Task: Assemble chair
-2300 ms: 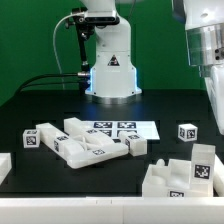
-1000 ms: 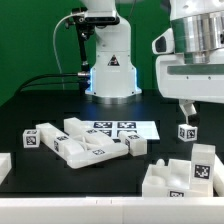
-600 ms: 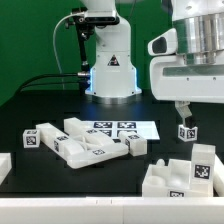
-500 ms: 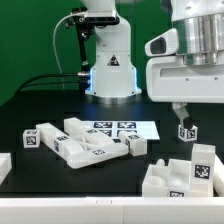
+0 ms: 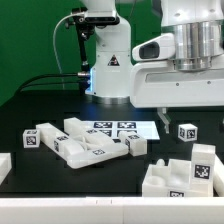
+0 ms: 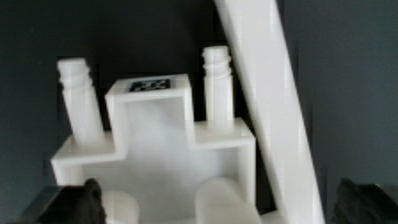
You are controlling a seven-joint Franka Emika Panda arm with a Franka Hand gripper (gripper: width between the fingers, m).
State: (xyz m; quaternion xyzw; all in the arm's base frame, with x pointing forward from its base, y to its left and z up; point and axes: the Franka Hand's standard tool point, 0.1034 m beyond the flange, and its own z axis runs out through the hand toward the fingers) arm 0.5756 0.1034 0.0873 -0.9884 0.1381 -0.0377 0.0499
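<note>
Pincer [image 5: 164, 119] open wide, empty. It hangs over the table [image 5: 45, 105] on the ext view's right, just right of the marker board [image 5: 115, 128]. Small tagged cube [image 5: 188, 132] sits near it, between its fingers in the ext view, not touching. Chair parts [image 5: 88, 147] are loose, most bunched left-centre on the near side of the board. Tagged block [image 5: 30, 139] at left, big stepped piece [image 5: 178, 176] near right. Wrist cam: pegged part [image 6: 151, 130] w/ two ribbed pegs + tag [image 6: 150, 87], and a long slat [image 6: 267, 100] slanting beside it; can't tell if they touch.
</note>
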